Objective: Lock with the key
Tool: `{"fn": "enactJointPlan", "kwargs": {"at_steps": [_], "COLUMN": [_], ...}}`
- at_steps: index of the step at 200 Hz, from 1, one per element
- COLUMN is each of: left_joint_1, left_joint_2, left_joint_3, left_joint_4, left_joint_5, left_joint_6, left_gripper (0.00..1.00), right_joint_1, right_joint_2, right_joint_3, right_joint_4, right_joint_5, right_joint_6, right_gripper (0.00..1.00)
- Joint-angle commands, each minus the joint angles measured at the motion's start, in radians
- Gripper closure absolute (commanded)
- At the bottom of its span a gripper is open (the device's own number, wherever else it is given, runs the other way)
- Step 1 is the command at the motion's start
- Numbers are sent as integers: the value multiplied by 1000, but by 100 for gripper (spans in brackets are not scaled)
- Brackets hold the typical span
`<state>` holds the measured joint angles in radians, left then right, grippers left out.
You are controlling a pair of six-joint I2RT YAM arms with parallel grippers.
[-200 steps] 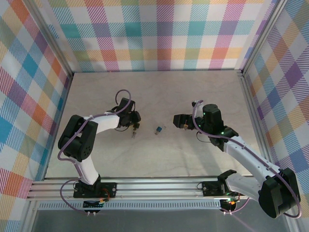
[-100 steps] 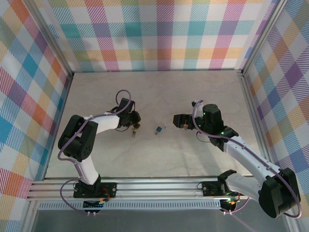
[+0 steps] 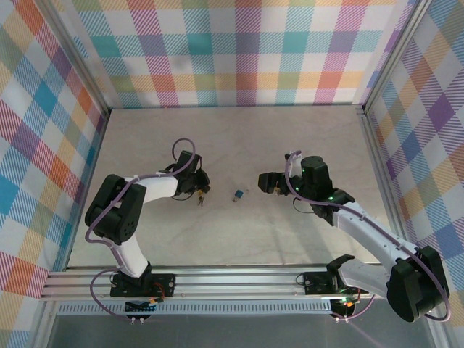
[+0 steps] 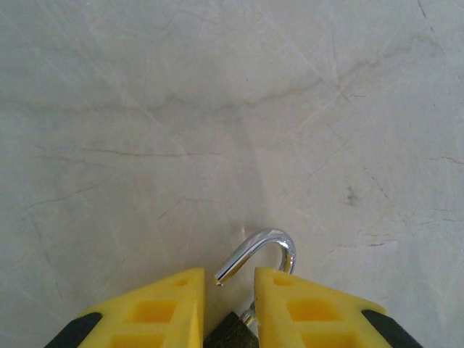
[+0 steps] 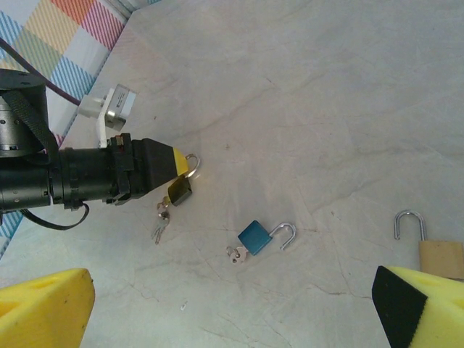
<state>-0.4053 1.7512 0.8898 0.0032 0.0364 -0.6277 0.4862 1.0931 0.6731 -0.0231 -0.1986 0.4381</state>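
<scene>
Yellow-fingered left hand (image 4: 228, 283) clamps dark padlock (image 5: 179, 190), shackle (image 4: 264, 246) open, keys (image 5: 160, 220) hanging beneath; blue padlock (image 5: 255, 237) lies mid-worktop (image 3: 239, 138), just right; right hand (image 3: 270, 181) spread wide

Top camera overlooks the whole tabletop (image 3: 239, 138) from above. We find the left wrist camera close to it, the right wrist farther, facing the left claw (image 5: 183, 170).

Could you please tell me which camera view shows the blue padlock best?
The right wrist view: the blue padlock is close and clear there, its shackle open, with a key at its base. The top external view renders it as a tiny blue speck.
</scene>
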Motion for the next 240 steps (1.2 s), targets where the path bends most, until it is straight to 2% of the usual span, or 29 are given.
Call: {"fn": "enactJointPlan", "kwargs": {"at_steps": [1,81,157,190,211,240], "left_joint_1": [-9,-15,-96,-94,-78,-51], "left_joint_2": [-45,-163,-203,-341,-434,-543], "left_joint_3": [-28,-192,-182,-153,-132,-142], "left_joint_4": [9,128,150,-1,-106,-208], "left_joint_5": [5,50,55,-50,-123,-194], "left_joint_6": [-44,-260,-322,-239,-174,-127], "left_gripper": [76,73,71,68,64,49], "right_joint_1": [8,20,29,39,87,181], "right_joint_2": [5,34,40,80,142,279], "right_joint_3": [-9,8,15,39,91,189], "right_joint_4": [23,12,-1,-22,-72,-134], "right_joint_5": [-1,-10,-9,-28,-1,41], "right_joint_6": [-17,-22,-32,-43,-90,-164], "right_gripper": [1,1,1,1,1,1]}}
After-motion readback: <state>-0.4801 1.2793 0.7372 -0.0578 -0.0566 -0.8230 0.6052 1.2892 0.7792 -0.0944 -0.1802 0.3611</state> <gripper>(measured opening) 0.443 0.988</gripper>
